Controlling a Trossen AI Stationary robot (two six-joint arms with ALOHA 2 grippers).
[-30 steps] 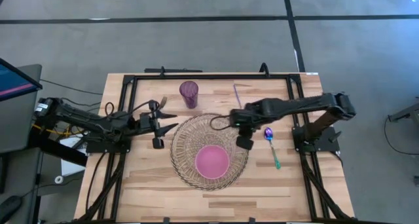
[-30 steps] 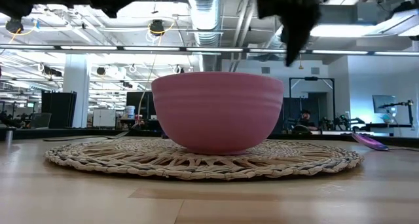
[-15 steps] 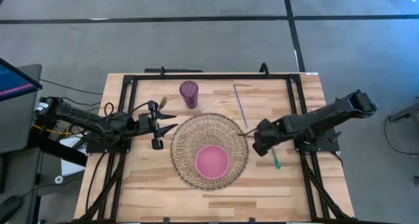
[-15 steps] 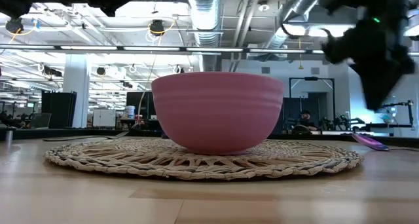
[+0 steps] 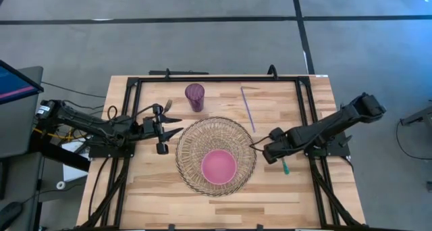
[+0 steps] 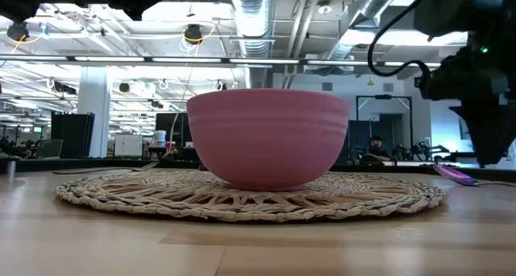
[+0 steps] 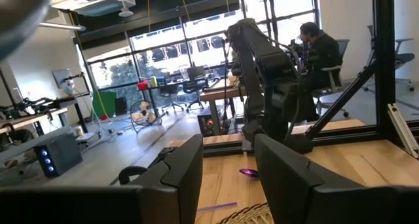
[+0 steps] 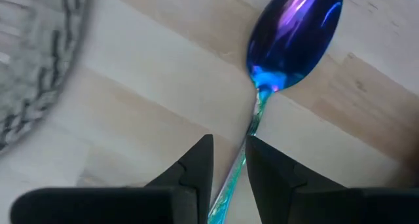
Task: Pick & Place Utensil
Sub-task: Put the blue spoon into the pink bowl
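Observation:
A spoon with an iridescent blue-purple bowl [image 8: 298, 34] and a teal handle end [image 5: 285, 167] lies flat on the wood, right of the woven mat [image 5: 216, 157]. My right gripper [image 8: 229, 140] points down over it, open by a narrow gap. Its fingers stand on either side of the handle just behind the bowl, and wood shows on both sides of the handle. In the low view the gripper [image 6: 486, 151] hangs near the purple bowl [image 6: 455, 175]. My left gripper [image 5: 169, 126] waits open, level, left of the mat.
A pink bowl [image 5: 219, 166] sits on the mat's near half. A purple cup [image 5: 195, 96] stands beyond the mat, and a thin purple straw [image 5: 248, 109] lies toward the far right. Black frame rails [image 5: 305, 103] border the table. Bare wood lies near the mat.
My right gripper has swung from above the mat's far right rim toward the table's right, arriving over the spoon and dropping low over it. The spoon has stayed in place.

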